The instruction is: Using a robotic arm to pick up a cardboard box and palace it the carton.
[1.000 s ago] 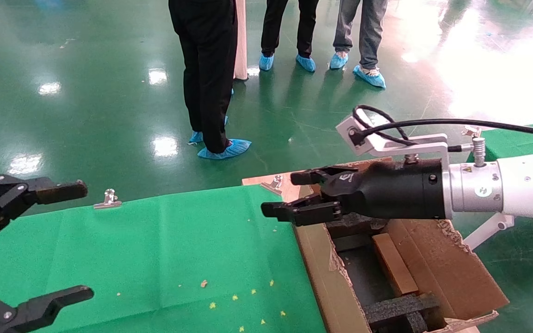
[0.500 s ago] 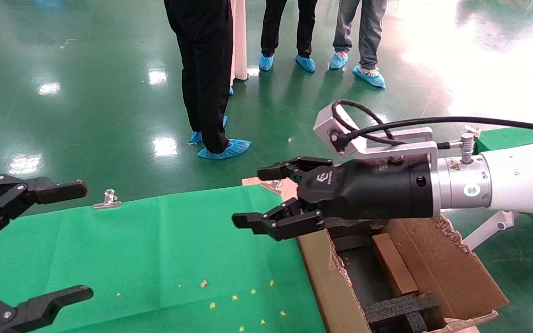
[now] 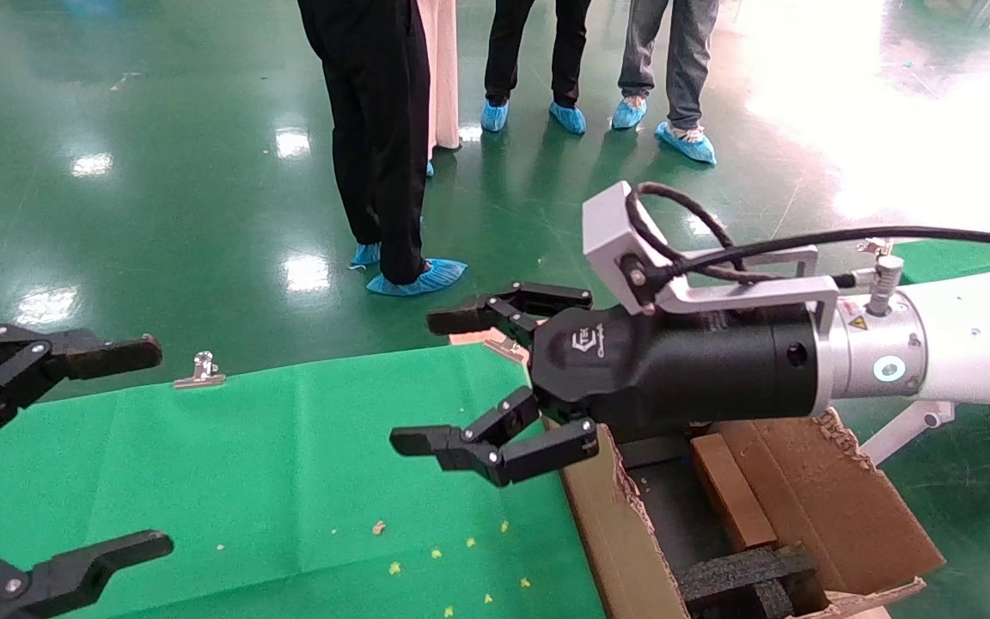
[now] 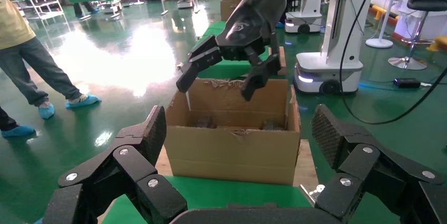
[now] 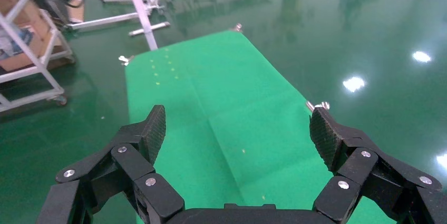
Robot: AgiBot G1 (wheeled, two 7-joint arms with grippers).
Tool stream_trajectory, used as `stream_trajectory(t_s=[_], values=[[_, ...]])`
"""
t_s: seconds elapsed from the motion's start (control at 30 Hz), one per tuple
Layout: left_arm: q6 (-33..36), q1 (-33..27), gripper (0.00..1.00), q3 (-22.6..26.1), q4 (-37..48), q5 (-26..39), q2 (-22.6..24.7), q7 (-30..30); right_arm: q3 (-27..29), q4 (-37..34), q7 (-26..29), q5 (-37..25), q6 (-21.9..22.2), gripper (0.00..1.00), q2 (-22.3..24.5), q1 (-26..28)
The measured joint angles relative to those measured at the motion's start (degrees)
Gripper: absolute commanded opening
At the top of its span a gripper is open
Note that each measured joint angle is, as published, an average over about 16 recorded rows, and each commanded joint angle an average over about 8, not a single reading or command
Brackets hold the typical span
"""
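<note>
1. Green cloth covers the surface point(image 3: 289, 447) in the head view, held by a metal clip point(image 3: 200, 370) at its far edge. The right end effector point(image 3: 478, 383) of the robotic arm point(image 3: 968, 344) hangs over the cloth's right end, fingers spread wide and empty. Just to its right stands the carton point(image 3: 821, 499), with the cardboard box point(image 3: 731, 494) lying inside beside black foam point(image 3: 744, 576). The left end effector point(image 3: 108, 447) waits at the left edge, wide open, holding nothing.
2. Left wrist view: the open left fingers point(image 4: 139, 145) frame the carton point(image 4: 232, 147), with the right end effector point(image 4: 221, 79) above its rim.
3. Right wrist view: spread right fingers point(image 5: 142, 137) hover above bare green cloth point(image 5: 221, 113).
</note>
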Motion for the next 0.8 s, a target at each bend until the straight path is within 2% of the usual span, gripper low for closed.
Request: stream_trajectory(t_s=[0.53,0.8], values=[[0.0,0.0,1.00,0.0,0.0,0.0,0.0,0.0,21.0,-1.0,-6.6,-0.7,-11.0,1.00,-4.2,-12.4],[0.0,0.0,1.00,0.1,0.0,0.0,0.0,0.0,29.5,-1.5,-9.1,-1.0,-15.4,1.00,-5.8,-17.4]])
